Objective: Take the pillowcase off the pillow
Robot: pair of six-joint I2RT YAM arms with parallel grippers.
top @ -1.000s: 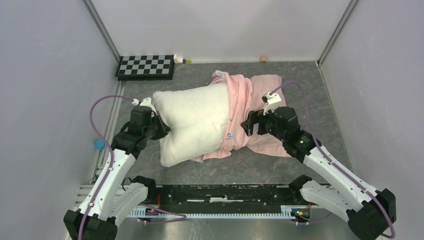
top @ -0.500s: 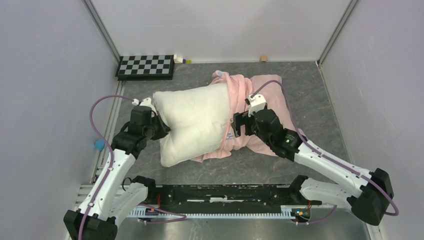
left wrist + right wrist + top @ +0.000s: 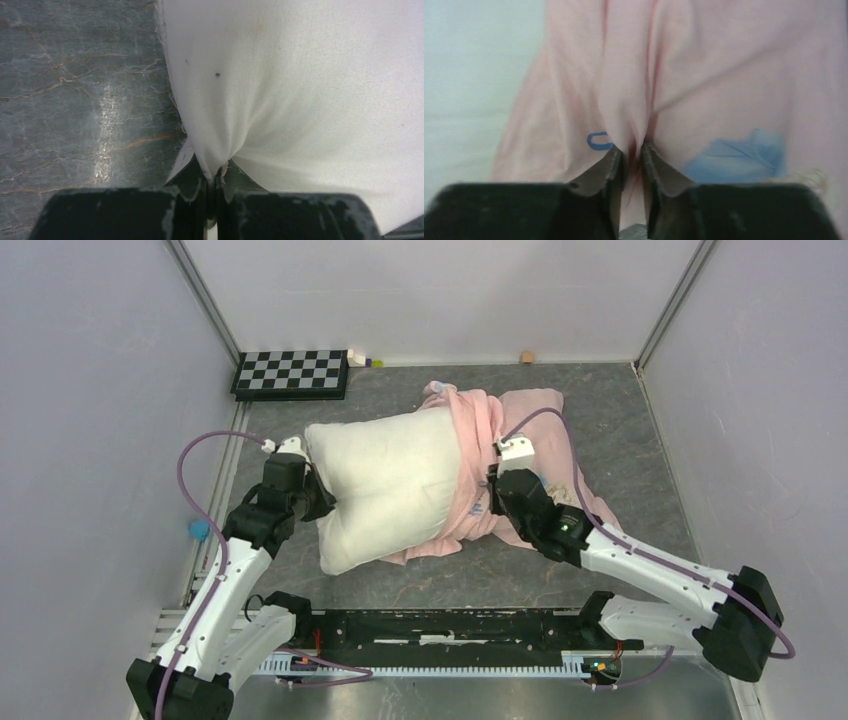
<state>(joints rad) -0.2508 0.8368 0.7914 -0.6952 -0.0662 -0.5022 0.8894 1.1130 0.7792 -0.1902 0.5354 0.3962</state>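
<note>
Inside the right end effector (image 3: 633, 154), the pillowcase (image 3: 704, 75) sits pinched.

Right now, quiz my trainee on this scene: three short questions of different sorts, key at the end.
1. True or false: the left gripper is shut on the plump cream-white pillow.
2. The right gripper pinches: A) the thin pale pink fabric pillowcase, B) the pillow, C) nothing.
3. Fill in: the black-and-white checkered board lies at the grey table's far ___ corner.
Key: 1 true; 2 A; 3 left.
</note>
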